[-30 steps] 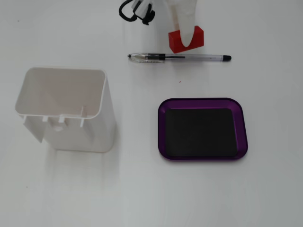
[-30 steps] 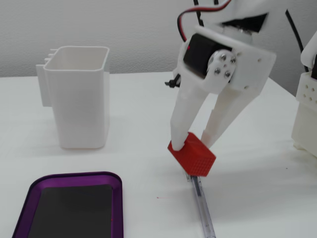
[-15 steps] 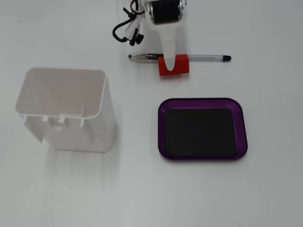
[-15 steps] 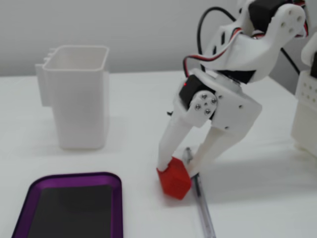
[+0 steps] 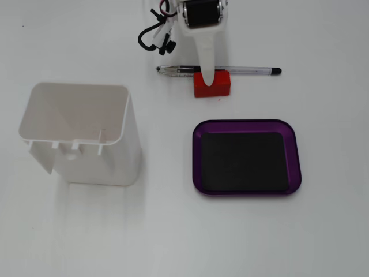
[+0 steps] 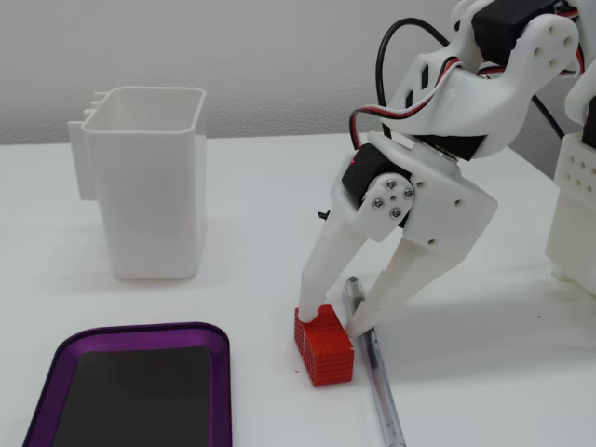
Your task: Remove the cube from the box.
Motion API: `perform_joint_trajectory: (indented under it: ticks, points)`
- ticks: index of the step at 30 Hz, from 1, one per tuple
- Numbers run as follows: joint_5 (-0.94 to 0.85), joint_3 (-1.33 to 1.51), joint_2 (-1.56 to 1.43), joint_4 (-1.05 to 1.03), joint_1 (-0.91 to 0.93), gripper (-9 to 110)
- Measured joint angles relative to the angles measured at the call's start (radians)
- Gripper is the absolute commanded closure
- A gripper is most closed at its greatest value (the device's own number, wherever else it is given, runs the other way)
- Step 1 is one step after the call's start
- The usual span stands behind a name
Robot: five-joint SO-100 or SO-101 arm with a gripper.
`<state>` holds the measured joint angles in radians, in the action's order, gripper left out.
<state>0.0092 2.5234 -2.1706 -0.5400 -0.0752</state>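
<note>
Here the cube (image 5: 212,84) lies parallel to the pen (image 5: 219,70).

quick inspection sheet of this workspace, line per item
surface: white table, bare apart from the things listed below
cube: red cube sits on the table beside the pen, outside the box
box: purple box with a black bottom, holds nothing
clutter: pen lying flat behind the cube; tall white container upright, nothing seen inside it in either fixed view
tool: tool low over the cube, one finger on its top edge, the other by the pen; jaws spread
cables: black and red wires looping along the arm; black wire bundle by its base
surroundings: plain light wall; white perforated part at the right edge
</note>
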Motion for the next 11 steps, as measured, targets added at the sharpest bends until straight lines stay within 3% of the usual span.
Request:
perform_joint_trajectory:
  ticks: [11]
  points:
    - [0.006, -0.175, -0.127, -0.302, 0.006, 92]
